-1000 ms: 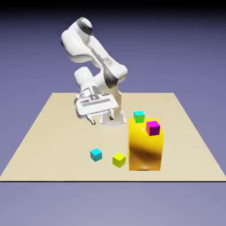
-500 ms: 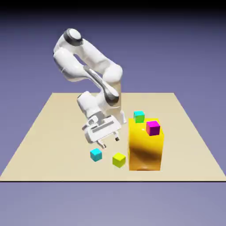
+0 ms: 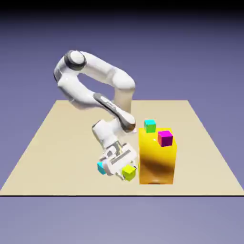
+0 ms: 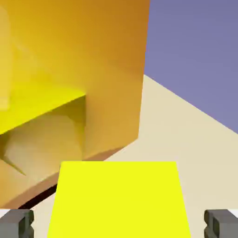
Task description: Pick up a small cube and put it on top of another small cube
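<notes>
The gripper (image 3: 127,170) is low over the table (image 3: 52,143), right at the small yellow cube (image 3: 128,173), near the table's front edge and just off the left side of the big yellow-orange block (image 3: 157,159) in the exterior view. From the hand view the cube (image 4: 119,200) sits in the space between the two grey fingertips (image 4: 16,223), one tip showing at each bottom corner, and a narrow strip of table shows between the cube's sides and both. So the jaws are still open around the cube, not yet gripping it; the cube looks to be at table level. The big block (image 4: 93,69) looms just beyond it in the hand view, glossy, with the cube's yellow mirrored in its face.

In the exterior view the small cyan cube (image 3: 101,167) peeks out on the left of the hand, mostly hidden behind it. On top of the big block sits a magenta cube (image 3: 165,137). A green cube with a cyan top (image 3: 150,126) shows at its far corner; whether on it or behind, I can't tell.
</notes>
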Robot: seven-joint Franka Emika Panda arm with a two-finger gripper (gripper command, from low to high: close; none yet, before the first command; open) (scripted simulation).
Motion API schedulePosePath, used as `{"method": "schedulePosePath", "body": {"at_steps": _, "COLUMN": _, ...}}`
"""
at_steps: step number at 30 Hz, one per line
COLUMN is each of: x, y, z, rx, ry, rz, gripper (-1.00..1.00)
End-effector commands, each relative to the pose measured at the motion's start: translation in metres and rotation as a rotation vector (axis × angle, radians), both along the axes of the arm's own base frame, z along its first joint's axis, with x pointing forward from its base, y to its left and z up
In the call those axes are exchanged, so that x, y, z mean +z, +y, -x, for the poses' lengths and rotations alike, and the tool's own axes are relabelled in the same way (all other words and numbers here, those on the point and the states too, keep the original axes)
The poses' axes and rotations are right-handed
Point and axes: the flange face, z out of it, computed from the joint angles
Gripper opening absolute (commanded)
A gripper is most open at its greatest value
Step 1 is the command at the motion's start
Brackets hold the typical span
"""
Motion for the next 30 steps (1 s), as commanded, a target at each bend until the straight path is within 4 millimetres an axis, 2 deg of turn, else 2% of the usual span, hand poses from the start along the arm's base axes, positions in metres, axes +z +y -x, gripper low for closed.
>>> {"method": "schedulePosePath", "body": {"at_steps": 1, "x": 0.008, "y": -0.004, "z": 0.002, "rx": -0.001, "ry": -0.003, "rz": -0.002, "gripper": -1.00}}
{"method": "schedulePosePath", "body": {"at_steps": 7, "x": 0.048, "y": -0.024, "z": 0.020, "rx": 0.003, "ry": 0.003, "rz": 0.008, "gripper": -1.00}}
{"method": "schedulePosePath", "body": {"at_steps": 13, "x": 0.082, "y": -0.064, "z": -0.023, "rx": 0.115, "ry": 0.024, "rz": 0.139, "gripper": -1.00}}
{"method": "schedulePosePath", "body": {"at_steps": 19, "x": 0.131, "y": -0.085, "z": -0.057, "rx": 0.238, "ry": 0.043, "rz": 0.217, "gripper": -1.00}}
{"method": "schedulePosePath", "body": {"at_steps": 25, "x": 0.187, "y": -0.081, "z": -0.085, "rx": 0.384, "ry": 0.052, "rz": 0.247, "gripper": -1.00}}
{"method": "schedulePosePath", "body": {"at_steps": 30, "x": 0.231, "y": -0.057, "z": -0.103, "rx": 0.530, "ry": 0.049, "rz": 0.238, "gripper": -1.00}}
